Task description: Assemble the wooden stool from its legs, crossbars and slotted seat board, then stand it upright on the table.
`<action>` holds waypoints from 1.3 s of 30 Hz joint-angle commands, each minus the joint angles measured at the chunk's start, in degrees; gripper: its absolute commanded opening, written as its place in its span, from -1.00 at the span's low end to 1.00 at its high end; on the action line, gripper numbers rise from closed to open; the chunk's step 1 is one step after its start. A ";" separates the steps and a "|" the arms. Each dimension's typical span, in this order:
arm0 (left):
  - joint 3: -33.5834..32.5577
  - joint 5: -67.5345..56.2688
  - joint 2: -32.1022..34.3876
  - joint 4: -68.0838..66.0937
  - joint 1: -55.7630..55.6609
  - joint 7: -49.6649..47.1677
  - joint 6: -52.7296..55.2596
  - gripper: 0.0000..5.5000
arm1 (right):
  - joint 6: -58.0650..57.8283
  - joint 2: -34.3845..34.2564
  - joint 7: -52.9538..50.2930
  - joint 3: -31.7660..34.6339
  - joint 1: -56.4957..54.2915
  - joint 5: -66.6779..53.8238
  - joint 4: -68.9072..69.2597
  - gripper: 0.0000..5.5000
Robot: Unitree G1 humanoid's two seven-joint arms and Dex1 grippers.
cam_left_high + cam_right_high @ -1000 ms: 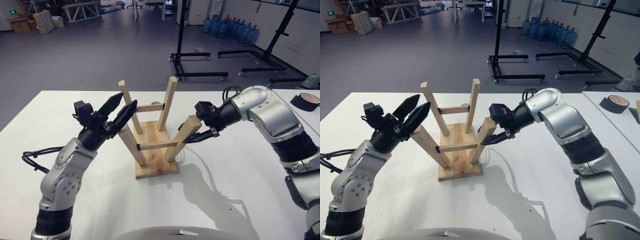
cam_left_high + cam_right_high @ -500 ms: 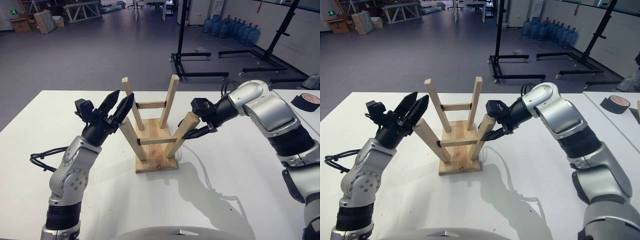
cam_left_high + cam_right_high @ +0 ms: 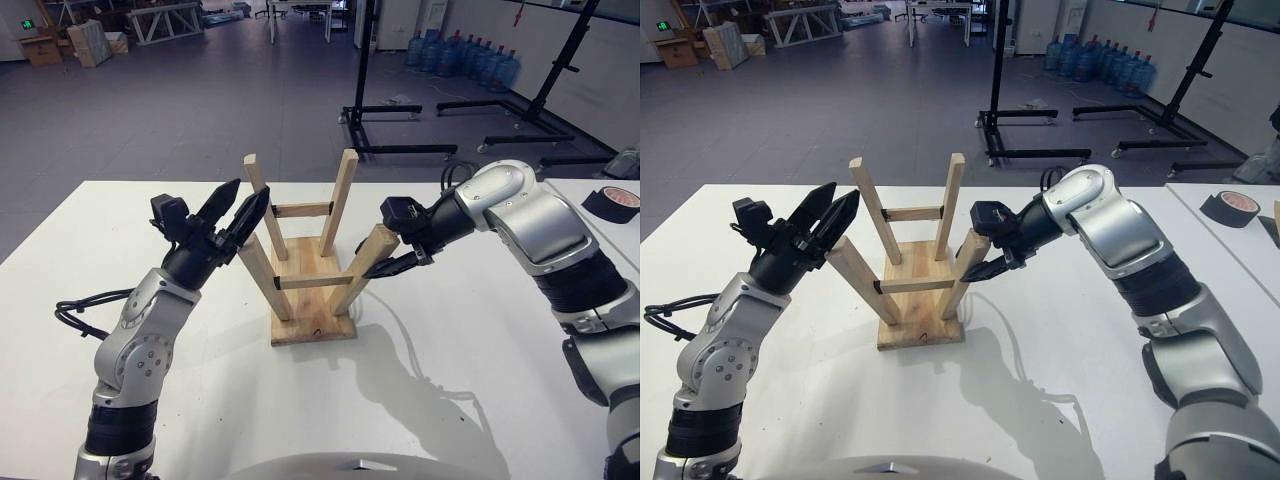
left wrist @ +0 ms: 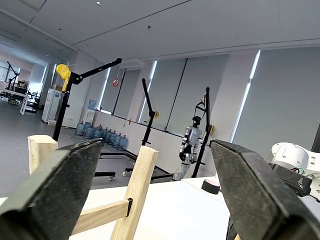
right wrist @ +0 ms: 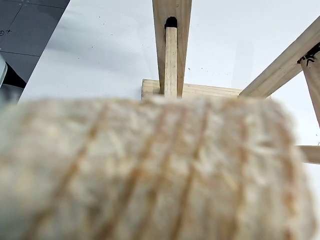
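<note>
While that pale wooden stool (image 3: 310, 300) is sitting upside down on the white table (image 3: 500, 340), the black left gripper (image 3: 250, 189) is gaping wide beside it; right gripper (image 3: 384, 263): can't tell. I'd be clamping legs (image 3: 262, 276) evenly before flipping.

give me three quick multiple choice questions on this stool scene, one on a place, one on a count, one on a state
1. Where does the seat board lie?
A) flat on the table, under the legs
B) on top of the legs
C) on the floor

2. How many legs point up?
A) two
B) three
C) four

3. How is the left claw?
A) open, holding nothing
B) shut on a leg
C) shut on the seat board

Answers:
1 A: the board rests on the table with the legs rising from it.
2 C: four leg ends stand above the board.
3 A: in the left wrist view its fingers are spread wide with nothing gripped between them.
</note>
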State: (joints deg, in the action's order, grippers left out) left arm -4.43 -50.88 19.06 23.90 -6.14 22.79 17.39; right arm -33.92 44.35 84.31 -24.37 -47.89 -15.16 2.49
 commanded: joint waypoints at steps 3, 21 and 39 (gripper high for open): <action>10.22 5.07 -1.18 -3.35 1.03 1.50 6.73 0.42 | 2.86 -7.85 -3.28 -6.53 3.53 3.65 -1.83 -0.26; 5.08 2.74 2.44 -2.80 -0.27 2.43 5.73 0.42 | 2.34 -5.63 -5.56 6.56 -0.28 0.08 -1.13 0.61; 3.76 -0.84 1.10 4.30 -6.85 0.48 10.43 0.42 | 0.56 -3.80 -16.11 20.51 4.02 -6.11 6.00 0.61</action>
State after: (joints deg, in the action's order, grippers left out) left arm -1.85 -50.79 21.01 26.66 -11.21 24.22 25.74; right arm -33.02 41.37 70.28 -6.00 -44.53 -19.77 5.70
